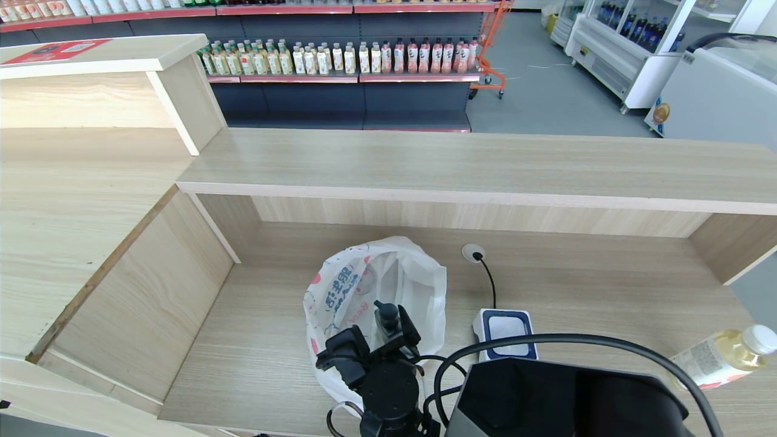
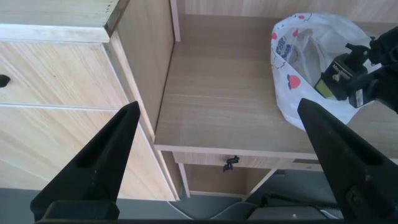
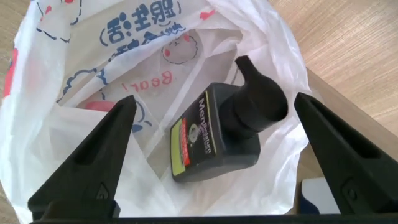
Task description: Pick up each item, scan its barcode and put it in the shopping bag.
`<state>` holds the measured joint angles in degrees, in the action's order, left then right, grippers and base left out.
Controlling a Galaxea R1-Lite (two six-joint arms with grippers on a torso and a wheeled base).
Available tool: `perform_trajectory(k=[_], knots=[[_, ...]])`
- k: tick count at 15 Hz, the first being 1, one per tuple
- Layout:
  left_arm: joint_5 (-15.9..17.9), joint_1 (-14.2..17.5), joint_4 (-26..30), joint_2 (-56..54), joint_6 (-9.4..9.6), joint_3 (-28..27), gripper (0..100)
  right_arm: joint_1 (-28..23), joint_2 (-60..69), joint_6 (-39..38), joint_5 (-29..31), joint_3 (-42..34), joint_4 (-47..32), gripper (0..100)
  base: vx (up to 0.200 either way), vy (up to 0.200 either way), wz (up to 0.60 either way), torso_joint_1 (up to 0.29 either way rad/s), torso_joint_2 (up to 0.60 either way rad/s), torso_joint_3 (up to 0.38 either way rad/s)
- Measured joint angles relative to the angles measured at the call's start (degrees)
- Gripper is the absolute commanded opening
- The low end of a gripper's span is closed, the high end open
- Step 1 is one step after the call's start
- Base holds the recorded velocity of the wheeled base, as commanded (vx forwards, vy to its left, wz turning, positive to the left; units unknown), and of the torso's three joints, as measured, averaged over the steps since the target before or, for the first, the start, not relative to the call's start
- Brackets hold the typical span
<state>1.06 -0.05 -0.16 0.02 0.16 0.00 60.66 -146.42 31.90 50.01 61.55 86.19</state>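
Right wrist view: bottle (image 3: 214,140) in bag (image 3: 81,56)

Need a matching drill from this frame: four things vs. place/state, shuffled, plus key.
Things:
1. black pump bottle
2. scanner
3. white-capped bottle
4. left hand

Place or state:
A. lying at the right edge of the counter
B. open and empty
C. inside the shopping bag
D. on the counter, just right of the bag

Pairs: 1-C, 2-D, 3-A, 4-B
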Motion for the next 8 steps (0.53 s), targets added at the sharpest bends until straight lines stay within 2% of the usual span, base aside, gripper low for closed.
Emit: perform_trajectory(k=[4,6,8], knots=[[0.00,-0.02,0.00,0.00,0.02,0.00,100,1.22,9.35,0.37,-1.15,-6.95,-2.71,100,0.000,0.000,0.00,0.000,0.00,0.000],[0.02,-0.02,0.00,0.00,0.02,0.00,100,1.16,18.72,0.06,-3.07,-12.39,-9.63,100,0.000,0.000,0.00,0.000,0.00,0.000],[0.00,-0.02,0.00,0.00,0.02,0.00,100,-0.46,31.34,-1.45,-6.35,-17.46,-21.46,100,0.000,0.000,0.00,0.000,0.00,0.000]])
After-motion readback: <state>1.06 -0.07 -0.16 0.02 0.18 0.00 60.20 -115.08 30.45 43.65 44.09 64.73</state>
